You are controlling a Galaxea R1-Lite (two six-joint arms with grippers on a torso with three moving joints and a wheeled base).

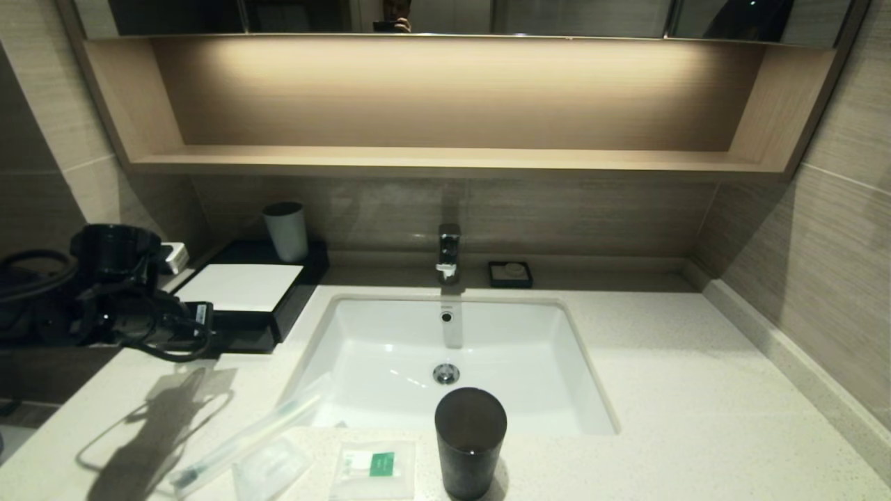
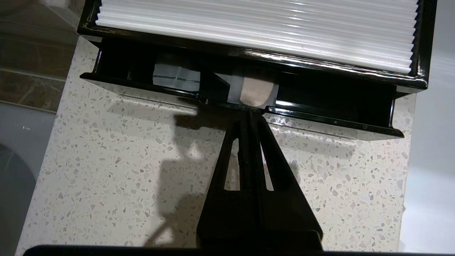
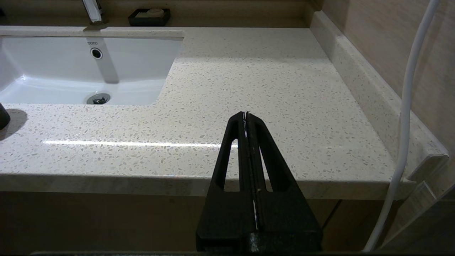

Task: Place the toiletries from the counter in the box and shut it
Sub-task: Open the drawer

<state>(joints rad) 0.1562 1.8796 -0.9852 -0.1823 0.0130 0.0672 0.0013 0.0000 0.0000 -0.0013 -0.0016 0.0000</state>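
Three toiletries lie on the table nearest the left hand, which, pressed together, points at the box drawer's front lip.

Glossy black box with ribbed white panel; speckled polished stone counter; smooth glazed sink; matt wooden shelf.

The right gripper hung just off the front edge of the speckled surface, its fingers pressed together. Beyond lay the white sink, a faucet and a black soap dish.
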